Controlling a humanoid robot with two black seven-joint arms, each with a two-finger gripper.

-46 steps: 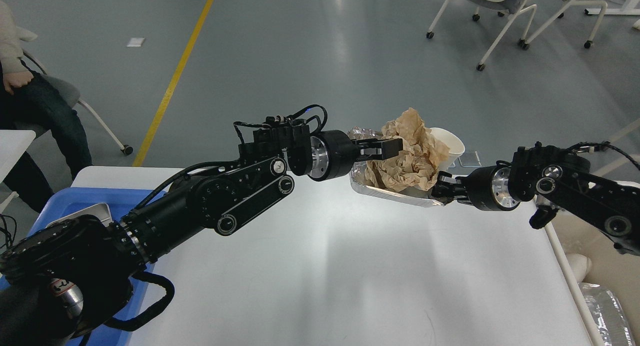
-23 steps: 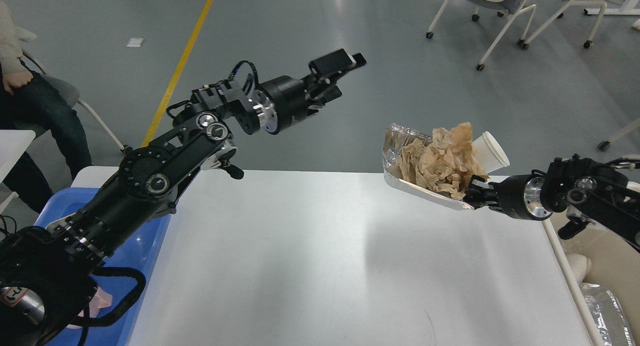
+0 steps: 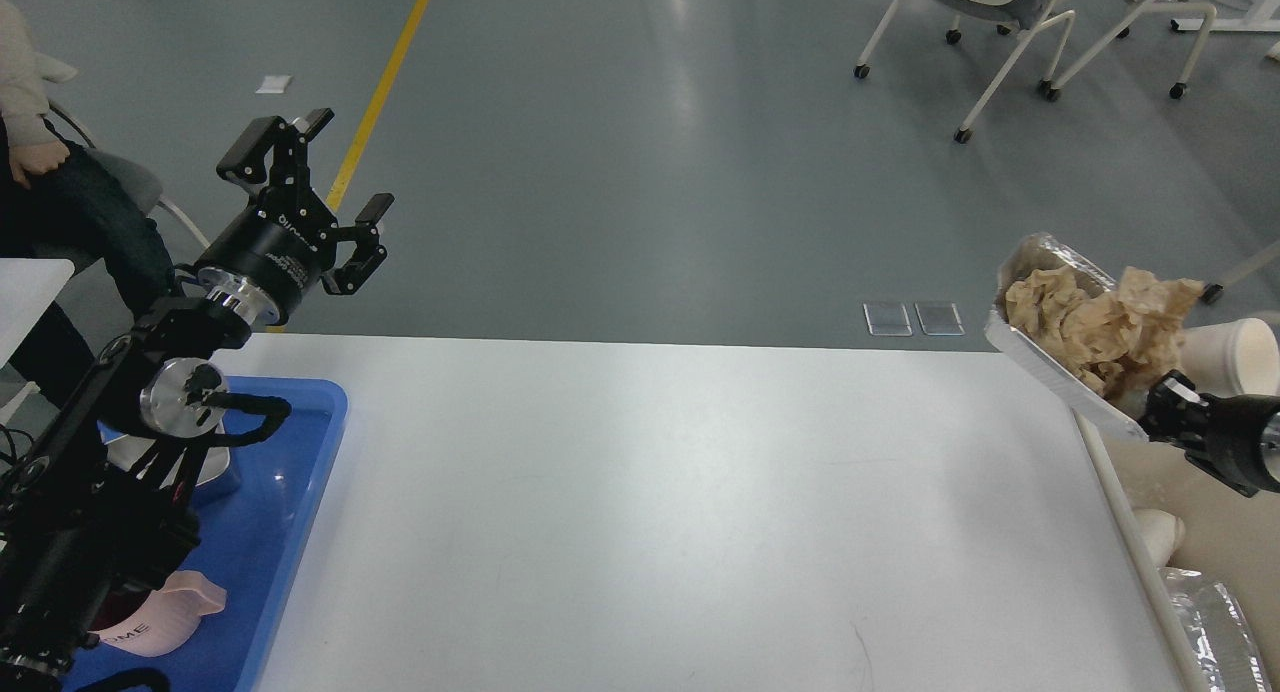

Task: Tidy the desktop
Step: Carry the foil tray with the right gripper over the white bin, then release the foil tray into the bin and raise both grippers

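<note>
Desktop (image 3: pixel 680 512) lies between left hand (image 3: pixel 325 177) and right hand (image 3: pixel 1160 407).

We are observing the desktop (image 3: pixel 680 512): wide, smooth, white-grey, lying flat, spanning our view from 9 to 3 o'clock, far edge toward 12, faintly reflecting overhead light.

Smooth, faintly glossy desktop (image 3: pixel 680 512); shiny crinkled foil tray (image 3: pixel 1050 372) holding rough crumpled brown paper (image 3: pixel 1095 322); glossy blue plastic tray (image 3: pixel 290 512).

Far right, white chairs (image 3: pixel 1010 22) stand on grey floor; a yellow line (image 3: pixel 385 77) runs far left, beside what looks like a seated person (image 3: pixel 50 192).
</note>
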